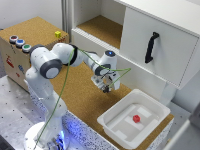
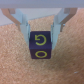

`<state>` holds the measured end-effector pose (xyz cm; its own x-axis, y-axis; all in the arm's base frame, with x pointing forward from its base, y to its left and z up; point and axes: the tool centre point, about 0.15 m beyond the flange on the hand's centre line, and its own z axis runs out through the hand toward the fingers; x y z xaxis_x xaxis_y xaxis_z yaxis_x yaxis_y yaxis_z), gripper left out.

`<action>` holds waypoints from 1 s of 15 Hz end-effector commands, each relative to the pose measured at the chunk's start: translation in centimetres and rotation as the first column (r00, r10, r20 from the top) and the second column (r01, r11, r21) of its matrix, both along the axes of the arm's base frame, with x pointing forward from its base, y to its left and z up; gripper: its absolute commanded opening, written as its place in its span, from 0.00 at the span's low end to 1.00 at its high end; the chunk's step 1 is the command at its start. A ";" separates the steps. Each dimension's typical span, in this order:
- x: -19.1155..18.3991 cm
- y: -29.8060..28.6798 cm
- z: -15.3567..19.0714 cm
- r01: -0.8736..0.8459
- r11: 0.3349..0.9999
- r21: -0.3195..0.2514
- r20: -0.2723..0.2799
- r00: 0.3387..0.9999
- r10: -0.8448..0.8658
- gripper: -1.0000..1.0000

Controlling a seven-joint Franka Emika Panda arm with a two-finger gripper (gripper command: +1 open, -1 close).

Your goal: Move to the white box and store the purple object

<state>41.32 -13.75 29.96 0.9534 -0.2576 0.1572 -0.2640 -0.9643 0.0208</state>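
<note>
Cork surface, tool gripping purple object

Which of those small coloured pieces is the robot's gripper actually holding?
The purple cube with yellow letters, between the gripper fingers. The red piece lies in the white box; the yellow one sits far off.

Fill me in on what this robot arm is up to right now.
The single gripper holds a dark purple cube with yellow letters between its fingers, above the cork-covered tabletop. In the exterior view the gripper is short of the shallow white plastic bin, which sits toward that view's right and already contains a small red object. The cube is not yet stored.
</note>
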 end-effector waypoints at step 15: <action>0.8 -27.7 0.9 -0.084 0.996 -0.014 0.013 0.996 0.085 0.00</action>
